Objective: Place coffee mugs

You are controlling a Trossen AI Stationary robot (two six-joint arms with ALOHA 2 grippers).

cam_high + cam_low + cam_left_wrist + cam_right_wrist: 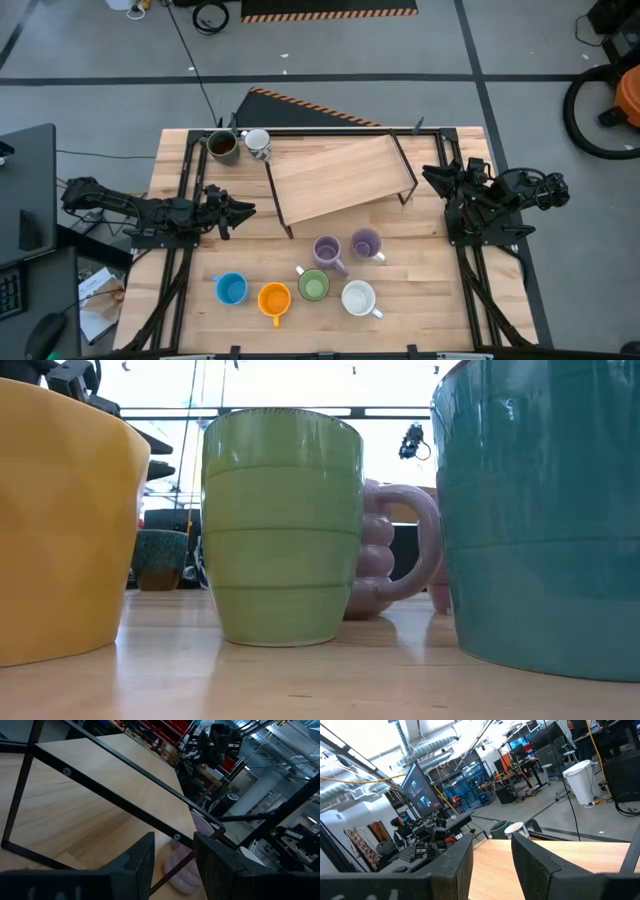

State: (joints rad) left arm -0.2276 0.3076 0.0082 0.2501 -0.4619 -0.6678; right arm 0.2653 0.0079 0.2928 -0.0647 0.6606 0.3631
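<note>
Evidently early in the job, judging by the layout: none of the eight mugs on the wooden rack (340, 178) yet, its tilted board bare. Two parked at the far-left corner of the tabletop (420, 320): dark green mug (222, 146) and white-grey patterned mug (258, 144), just beside each other. Six clustered toward the near edge, in front of the rack: first lilac mug (327, 251) and second lilac mug (365, 245) side by side, then nearer the edge blue mug (232, 289), orange mug (274, 299), green mug (314, 286) and white mug (359, 298) in a loose row. All upright, openings up. From table height, green one in the middle with a lilac one's ribbed body and handle close behind it; whether touching, cannot tell.

Left claw (243, 210) raised at the left side, pointing toward the rack, fingers (141, 865) parted by a narrow gap, nothing between them. Right claw (432, 178) folded at the right edge, facing across the tabletop, fingers (455, 860) likewise slightly apart and holding nothing. Neither near a mug. Left to do, as a judgement: all eight placements.

Pale wood planks on a black frame, clean and dry. Grey concrete floor around, a hazard-striped strip beyond the far edge, cables trailing, a workshop with monitors, shelving and a white bin behind.
</note>
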